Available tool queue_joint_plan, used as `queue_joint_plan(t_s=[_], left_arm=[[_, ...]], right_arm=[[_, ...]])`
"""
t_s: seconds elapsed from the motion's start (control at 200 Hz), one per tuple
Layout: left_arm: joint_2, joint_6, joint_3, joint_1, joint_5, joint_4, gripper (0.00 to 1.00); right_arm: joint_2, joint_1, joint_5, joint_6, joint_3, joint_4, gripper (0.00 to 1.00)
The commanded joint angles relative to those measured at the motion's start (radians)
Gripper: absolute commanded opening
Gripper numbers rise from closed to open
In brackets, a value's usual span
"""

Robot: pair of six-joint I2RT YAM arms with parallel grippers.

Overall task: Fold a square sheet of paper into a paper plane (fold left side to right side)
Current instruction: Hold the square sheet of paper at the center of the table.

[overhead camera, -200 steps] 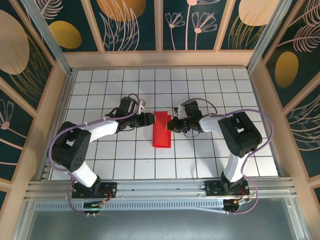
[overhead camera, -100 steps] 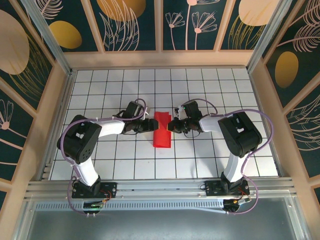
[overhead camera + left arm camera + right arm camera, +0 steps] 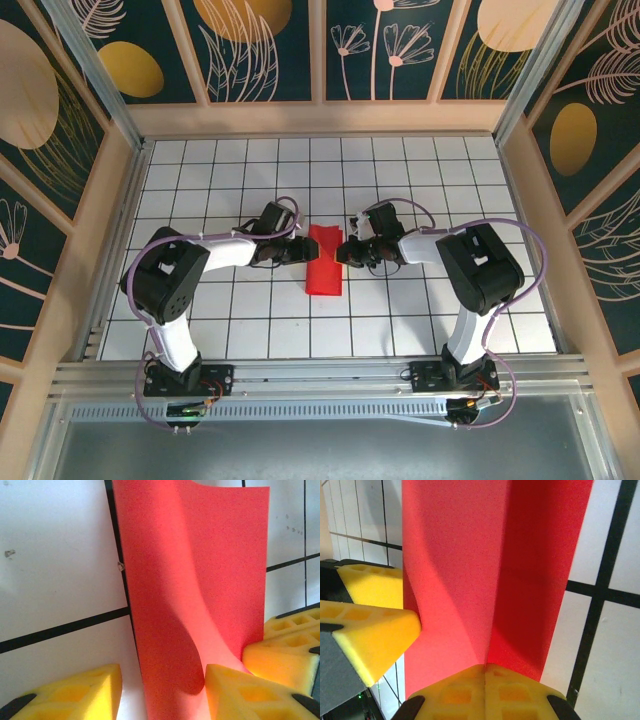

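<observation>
The red paper (image 3: 323, 260) lies in the middle of the table (image 3: 230, 310). It is folded into a thin strip, not a plane yet. Seen from above, its long side runs from the top of the frame toward the bottom, a little tilted.

The left end effector (image 3: 297, 249) sits just beside the strip's left edge, near its upper end. The right end effector (image 3: 346, 250) sits just beside the right edge, straight across. Each is as near to the paper as the other.

In the left wrist view, the left end effector's two yellow pads (image 3: 75, 692) stand apart at the bottom of the frame. The paper comes down between them. The lower left pad does not touch it, so this end effector is open and grips nothing. One layer of the paper bulges up in a curve toward the lower right.

In the right wrist view, the right end effector's pads are pressed together at the bottom of the frame. A crease in the paper runs right into the line where they meet, so it looks closed on the paper.

I think the next move depends on this: the loose layer has to go sideways across the strip's long line, from left to right. The left arm looks best placed to push it.
</observation>
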Motion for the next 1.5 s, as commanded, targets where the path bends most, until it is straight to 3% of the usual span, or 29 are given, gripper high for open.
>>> queue_joint_plan(t_s=[0.0, 0.375, 0.701, 0.986, 1.496], left_arm=[[0.055, -0.002, 0.01, -0.023, -0.024, -0.052, 0.45], [0.095, -0.008, 0.03, -0.043, -0.06, -0.081, 0.44], [0.12, -0.005, 0.047, -0.062, -0.077, -0.11, 0.47], [0.136, 0.021, 0.09, -0.067, -0.095, -0.154, 0.46], [0.164, 0.039, 0.123, -0.088, -0.095, -0.18, 0.49]], right_arm=[[0.003, 0.006, 0.023, -0.017, 0.008, -0.018, 0.02], [-0.061, 0.003, 0.068, -0.02, -0.002, -0.041, 0.26], [-0.199, -0.065, 0.218, -0.09, -0.01, -0.183, 0.41], [-0.266, -0.11, 0.23, -0.081, -0.049, -0.156, 0.45], [-0.244, -0.112, 0.206, -0.08, -0.055, -0.143, 0.46]])
